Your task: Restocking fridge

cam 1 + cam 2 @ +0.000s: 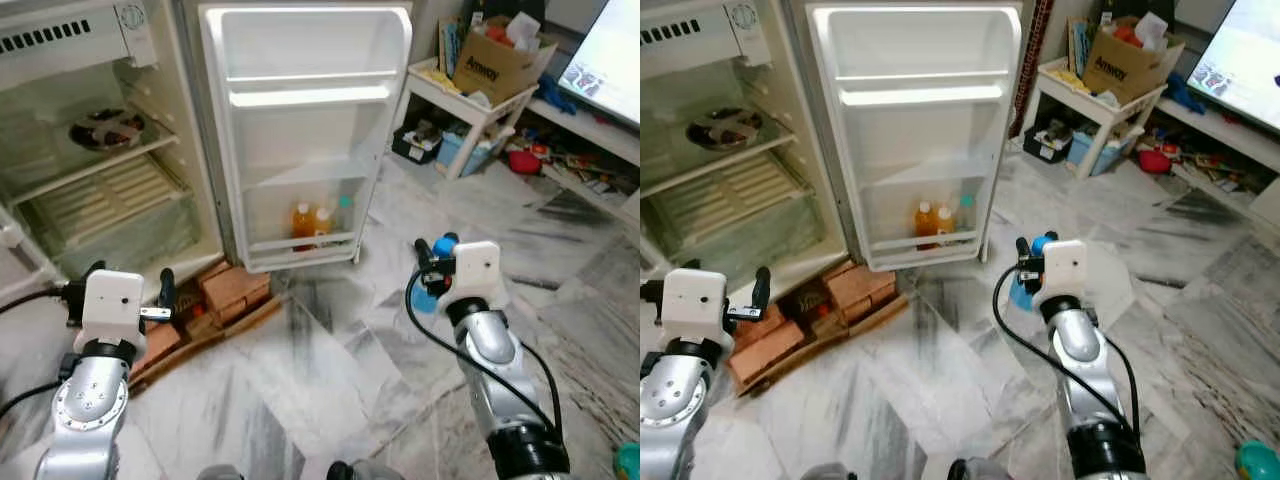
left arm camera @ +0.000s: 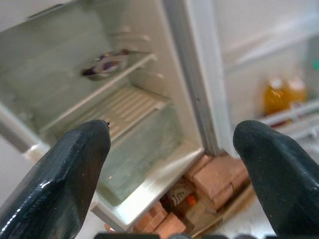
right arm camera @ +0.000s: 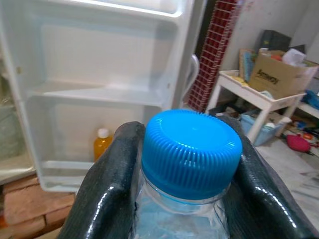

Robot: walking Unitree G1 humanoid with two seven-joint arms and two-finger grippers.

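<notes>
Bottle with blue cap sits clenched in right gripper, carried short of the open fridge door. Left gripper jaws released, idle. Carry step; next move likely calls for reaching to the door's bottom shelf beside the orange bottles.

Door bottom shelf: you find two orange bottles there, free room beside them.
Upper door shelves: bare.
</notes>
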